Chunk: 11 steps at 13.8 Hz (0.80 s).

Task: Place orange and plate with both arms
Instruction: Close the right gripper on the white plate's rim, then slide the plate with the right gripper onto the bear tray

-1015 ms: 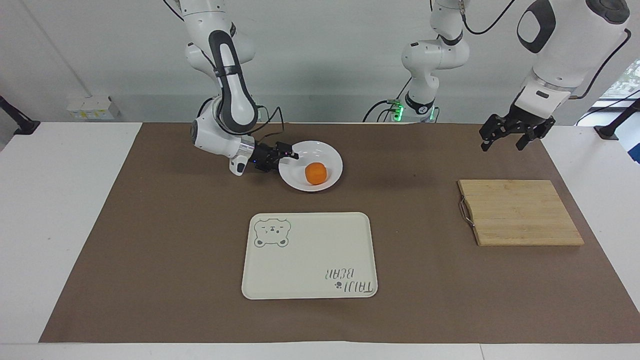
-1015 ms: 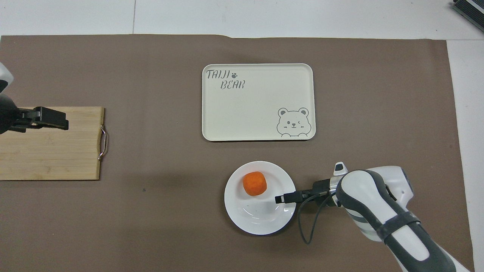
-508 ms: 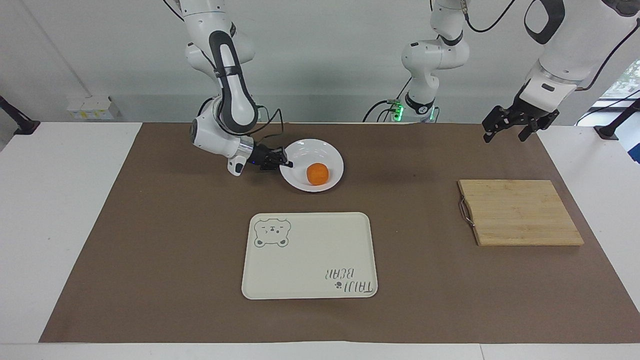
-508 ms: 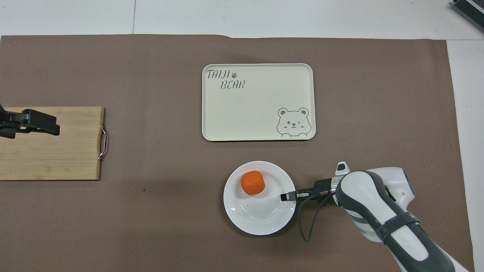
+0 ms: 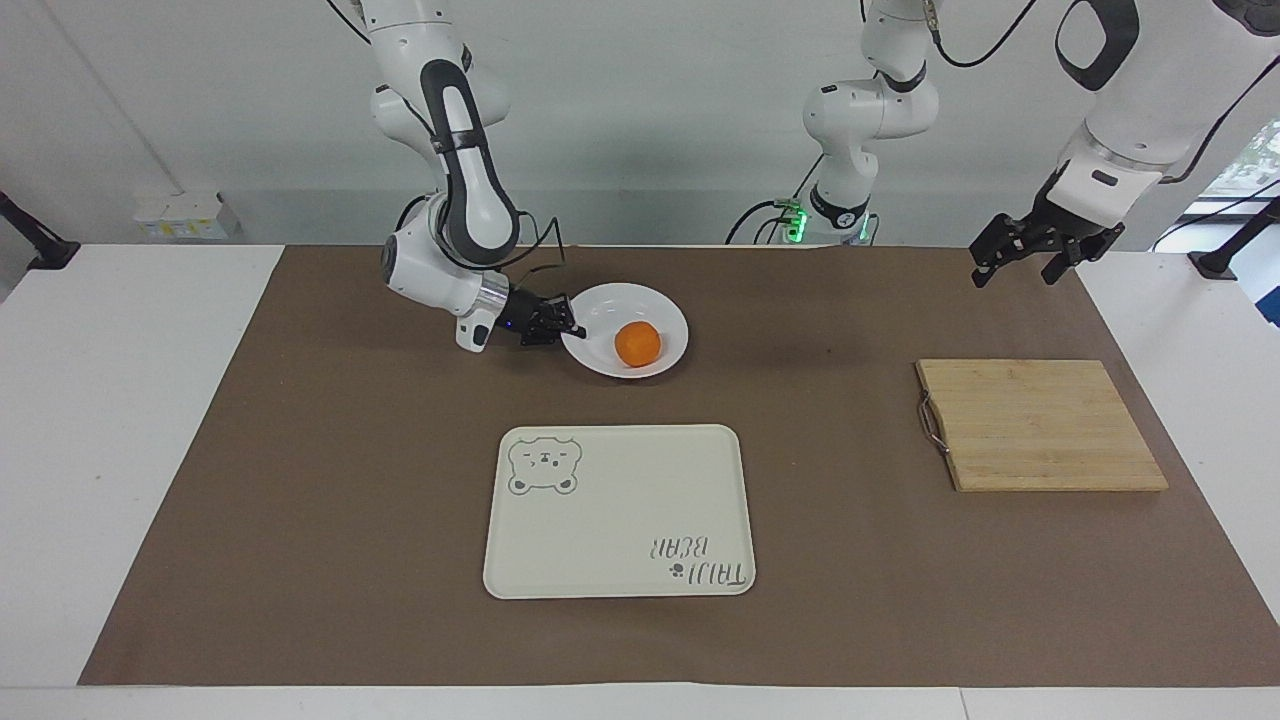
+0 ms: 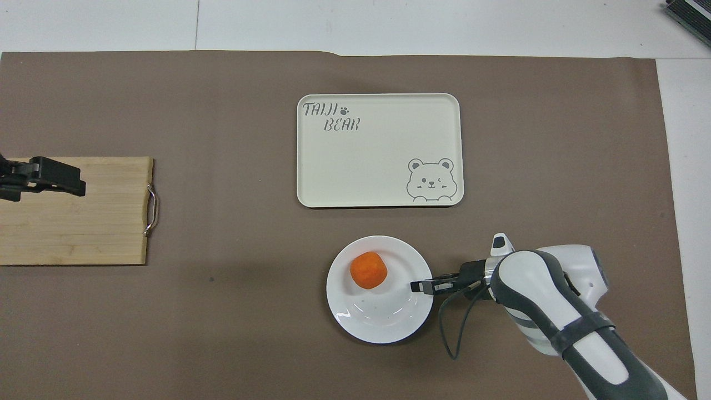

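Observation:
The white plate (image 5: 640, 303) (image 6: 383, 325) lies on the brown mat near the robots, with the orange (image 5: 636, 344) (image 6: 368, 270) resting in it. My right gripper (image 5: 572, 328) (image 6: 419, 286) comes in low from the right arm's end and is shut on the plate's rim. My left gripper (image 5: 1015, 273) (image 6: 78, 184) hangs open and high in the air, over the left arm's end of the table, holding nothing.
A cream tray (image 5: 620, 520) (image 6: 377, 166) with a bear drawing lies farther from the robots than the plate. A wooden cutting board (image 5: 1040, 425) (image 6: 83, 233) with a metal handle sits toward the left arm's end.
My right gripper has shut on the plate's rim, and plate and orange have shifted slightly. The left gripper has hardly moved.

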### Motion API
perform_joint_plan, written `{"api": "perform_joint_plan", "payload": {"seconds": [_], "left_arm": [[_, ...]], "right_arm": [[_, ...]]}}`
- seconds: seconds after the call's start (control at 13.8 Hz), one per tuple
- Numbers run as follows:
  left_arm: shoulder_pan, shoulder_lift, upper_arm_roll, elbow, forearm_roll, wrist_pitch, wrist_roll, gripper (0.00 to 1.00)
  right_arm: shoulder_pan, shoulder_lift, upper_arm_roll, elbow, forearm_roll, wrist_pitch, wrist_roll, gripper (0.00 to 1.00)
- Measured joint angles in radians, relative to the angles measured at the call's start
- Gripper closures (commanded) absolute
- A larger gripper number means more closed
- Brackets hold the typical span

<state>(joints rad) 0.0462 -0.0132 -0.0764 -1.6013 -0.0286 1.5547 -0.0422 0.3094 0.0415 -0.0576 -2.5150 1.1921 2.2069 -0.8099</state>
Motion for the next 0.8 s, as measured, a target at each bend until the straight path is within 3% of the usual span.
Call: {"api": "perform_joint_plan", "payload": {"seconds": [0.51,0.8], "left_arm": [[0.0,0.0,0.0,0.0,0.0,0.0,0.0,0.0],[0.0,0.0,0.0,0.0,0.0,0.0,0.0,0.0]], "right_arm": [[-0.015,0.005,-0.004,0.049,0.046,-0.043,-0.002,1.0],[-0.029,0.052,-0.005,0.149,0.065,-0.047,0.058,1.0]]}}
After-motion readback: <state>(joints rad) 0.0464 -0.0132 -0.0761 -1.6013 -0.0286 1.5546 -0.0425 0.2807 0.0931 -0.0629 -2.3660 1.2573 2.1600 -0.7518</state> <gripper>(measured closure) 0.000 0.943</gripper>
